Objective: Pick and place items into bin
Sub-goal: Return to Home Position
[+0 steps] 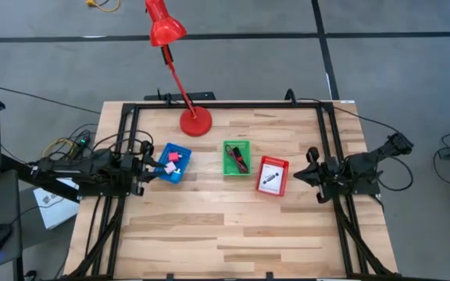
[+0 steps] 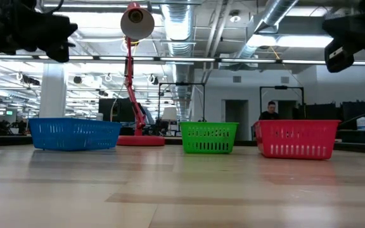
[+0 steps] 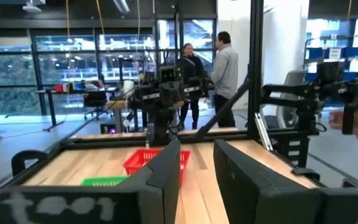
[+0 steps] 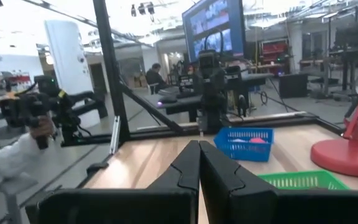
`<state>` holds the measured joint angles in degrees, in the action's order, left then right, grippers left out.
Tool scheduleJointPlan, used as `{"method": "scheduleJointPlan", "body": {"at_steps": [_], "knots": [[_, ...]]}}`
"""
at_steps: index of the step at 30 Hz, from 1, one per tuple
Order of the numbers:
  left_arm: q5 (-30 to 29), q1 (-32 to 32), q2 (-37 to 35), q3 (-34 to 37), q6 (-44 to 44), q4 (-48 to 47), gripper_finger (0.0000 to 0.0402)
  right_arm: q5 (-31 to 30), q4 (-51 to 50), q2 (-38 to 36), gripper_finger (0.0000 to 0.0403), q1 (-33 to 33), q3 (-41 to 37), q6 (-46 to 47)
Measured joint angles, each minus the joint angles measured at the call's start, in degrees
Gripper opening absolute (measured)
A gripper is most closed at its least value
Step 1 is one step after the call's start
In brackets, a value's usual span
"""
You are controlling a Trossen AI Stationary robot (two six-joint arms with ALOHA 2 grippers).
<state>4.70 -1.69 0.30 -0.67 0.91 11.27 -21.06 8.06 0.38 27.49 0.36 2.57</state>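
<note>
"High view: where do your grippers sit?"

"My left gripper (image 1: 150,168), slightly parted and empty, is beside the blue bin (image 1: 184,151) holding pink cubes (image 1: 172,157). My right gripper (image 1: 300,176), closed and empty, is near the red bin (image 1: 274,160) holding the white card (image 1: 270,178)."

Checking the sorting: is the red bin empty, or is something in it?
Not empty. The overhead view shows a white card with a black mark lying inside the red bin.

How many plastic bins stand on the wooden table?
3: the blue plastic bin beside the left arm, the green plastic bin in the middle, the red plastic bin beside the right arm.
</note>
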Motion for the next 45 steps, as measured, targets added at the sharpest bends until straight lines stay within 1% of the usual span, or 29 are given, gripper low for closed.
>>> {"method": "scheduleJointPlan", "body": {"at_steps": [6, 13, 45], "knots": [[-1.3, 0.0, 0.1, 0.0, 0.6, -9.1, 0.0087, 0.0, -2.2, 0.0, 0.0000, 0.0, 0.0, 0.0], [-5.5, 0.0, 0.8, 0.0, 0.9, -9.4, 0.0087, 0.0, -2.5, 0.0, 0.0000, 0.0, 0.0, 0.0], [-5.4, 0.0, 0.8, 0.0, 1.7, -10.1, 0.0087, 0.0, -2.6, 0.0, 0.0000, 0.0, -0.1, 0.0]]}}
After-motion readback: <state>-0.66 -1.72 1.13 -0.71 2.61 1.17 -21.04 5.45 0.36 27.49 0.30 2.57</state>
